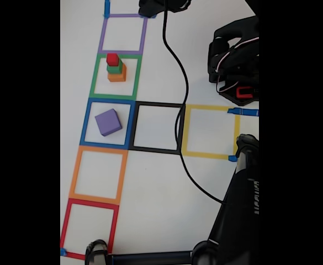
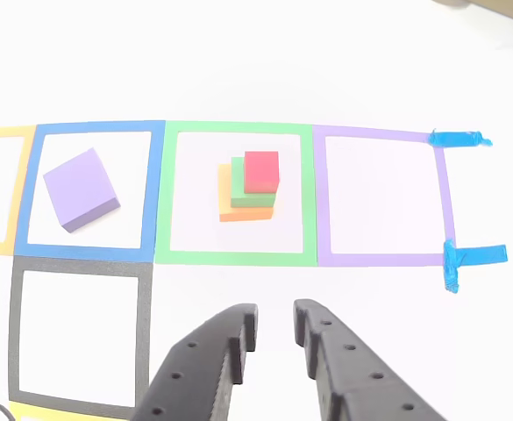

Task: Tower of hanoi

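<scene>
A small stack stands in the green square [image 1: 95, 77] [image 2: 161, 202]: a red cube [image 1: 112, 59] [image 2: 261, 170] on a green block [image 1: 115, 69] [image 2: 241, 195] on an orange block [image 1: 117, 75] [image 2: 238, 213]. A purple cube [image 1: 108, 122] [image 2: 81, 188] lies alone in the blue square [image 1: 85, 121] [image 2: 33, 193]. My black gripper [image 1: 212, 61] [image 2: 275, 314] hovers well to the right of the stack in the fixed view. In the other view its fingertips point at the green square from short of its near edge, slightly parted, with nothing between them.
Taped squares lie around: purple [image 1: 102, 33] [image 2: 319, 197], orange [image 1: 74, 171], red [image 1: 66, 223], black [image 1: 134, 127] [image 2: 15, 324], yellow [image 1: 186, 130]. A black cable [image 1: 181, 99] crosses the black and yellow squares. The arm's body [image 1: 244, 199] stands at the upper right.
</scene>
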`<state>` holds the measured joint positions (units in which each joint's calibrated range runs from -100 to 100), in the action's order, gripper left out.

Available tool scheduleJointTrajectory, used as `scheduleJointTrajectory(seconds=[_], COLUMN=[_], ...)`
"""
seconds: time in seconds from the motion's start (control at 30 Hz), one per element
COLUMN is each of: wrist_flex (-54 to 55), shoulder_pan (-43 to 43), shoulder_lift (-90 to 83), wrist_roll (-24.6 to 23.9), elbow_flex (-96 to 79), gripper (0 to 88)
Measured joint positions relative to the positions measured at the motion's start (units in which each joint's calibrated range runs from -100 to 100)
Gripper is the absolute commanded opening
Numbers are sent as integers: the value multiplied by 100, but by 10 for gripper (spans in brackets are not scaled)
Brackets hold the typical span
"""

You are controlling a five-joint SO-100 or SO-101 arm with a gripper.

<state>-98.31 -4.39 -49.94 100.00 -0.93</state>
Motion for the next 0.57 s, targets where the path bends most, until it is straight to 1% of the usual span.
scheduleJointTrajectory(seconds=[0.03,0.1,0.13,0.23,0.4,0.57], wrist_flex=[129,540,814,1870,3966,6231], shoulder_pan=[-12,-59,-105,-269,-410,-503], shoulder_lift=[-42,-253,-405,-853,-1207,-1123], wrist_roll=[0,0,0,0,0,-36], elbow_flex=[-248,-938,-1328,-2656,-4878,-6667], gripper=[53,177,216,280,316,323])
